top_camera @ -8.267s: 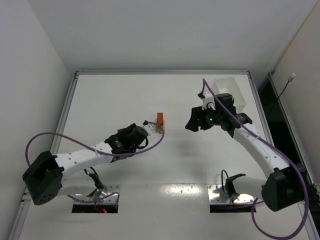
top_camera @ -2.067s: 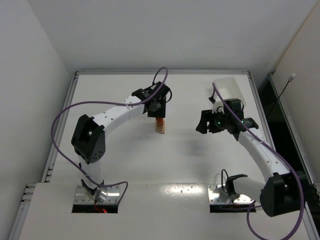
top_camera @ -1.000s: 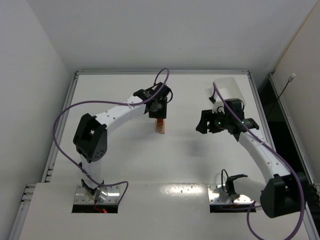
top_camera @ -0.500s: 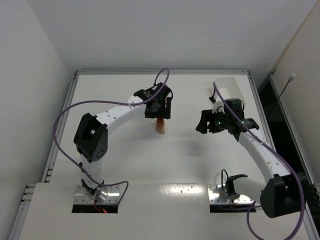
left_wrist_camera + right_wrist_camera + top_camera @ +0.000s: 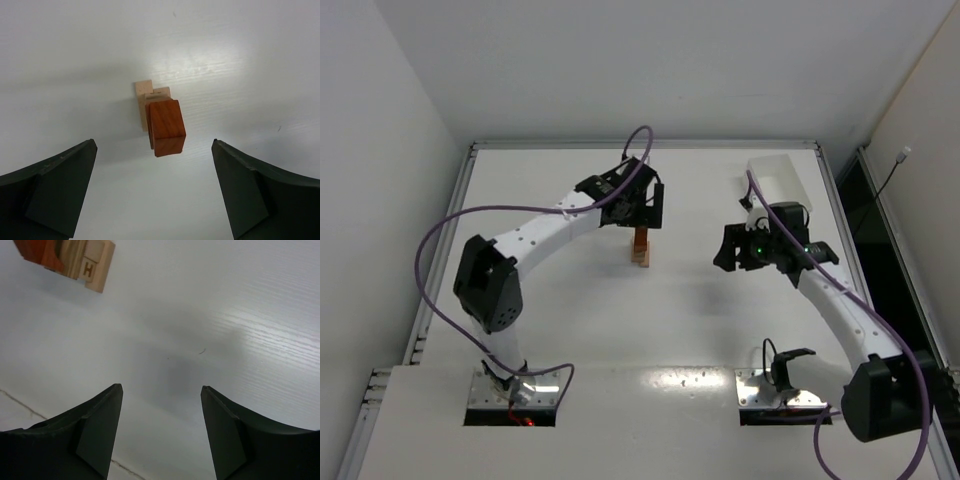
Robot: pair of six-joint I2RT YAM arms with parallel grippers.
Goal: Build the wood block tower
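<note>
The wood block tower (image 5: 640, 247) stands mid-table as a narrow column: pale tan blocks below, a reddish-brown block (image 5: 165, 127) on top. My left gripper (image 5: 642, 212) hovers just above and behind it, open wide, with nothing between its fingers (image 5: 50, 185); the tower shows below between them. My right gripper (image 5: 732, 247) hangs to the right of the tower, open and empty. In the right wrist view the tower (image 5: 70, 257) appears at the top left, with a tan block marked H (image 5: 92, 267).
A white plastic bin (image 5: 780, 185) stands at the back right, behind the right arm. A raised rail (image 5: 640, 144) borders the white table at the back and sides. Purple cables loop off both arms.
My left gripper has opened from shut to wide and moved over to the reddish-brown block, which stays on top of the tower. The left wrist has lifted slightly. The right arm has barely moved.
</note>
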